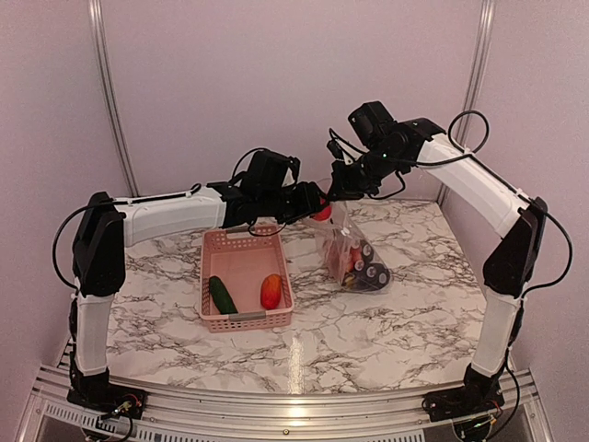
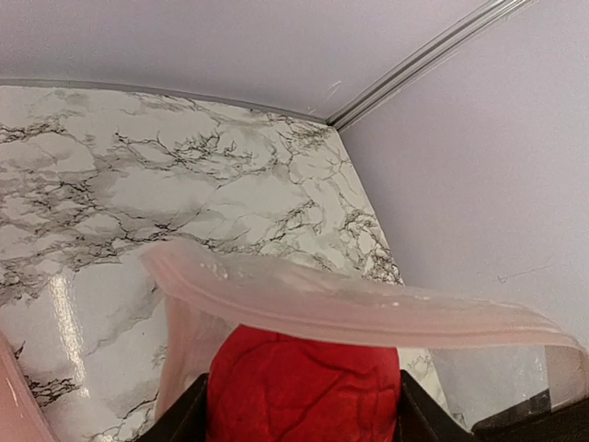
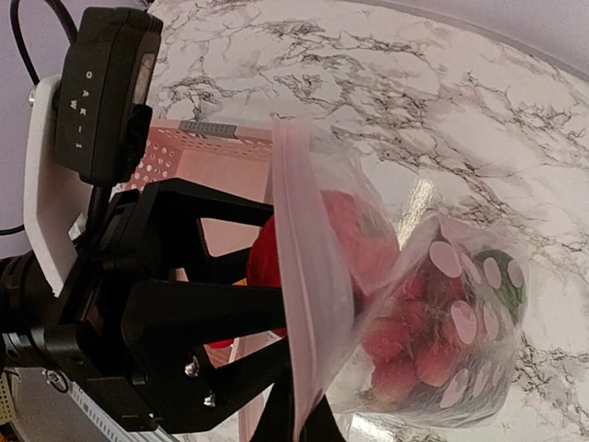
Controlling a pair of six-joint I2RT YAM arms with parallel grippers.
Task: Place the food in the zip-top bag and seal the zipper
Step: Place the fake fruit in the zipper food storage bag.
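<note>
Red and wrinkled, the tomato [image 2: 304,387] is sitting clamped in the left gripper [image 1: 311,201], just behind the zipper [image 2: 350,308] of the zip-top bag [image 1: 354,258]. The right gripper [image 1: 342,182] is pinching the bag's mouth edge at 12 o'clock, holding it up. At the bag's 9 o'clock, the pink basket [image 1: 210,247] is holding a cucumber [image 1: 222,295] and an orange-red fruit [image 1: 271,291].

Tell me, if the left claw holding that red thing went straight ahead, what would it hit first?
Probably the inside of the zip-top bag: the left gripper's red tomato is already in the bag's mouth. How near is hard to judge.
</note>
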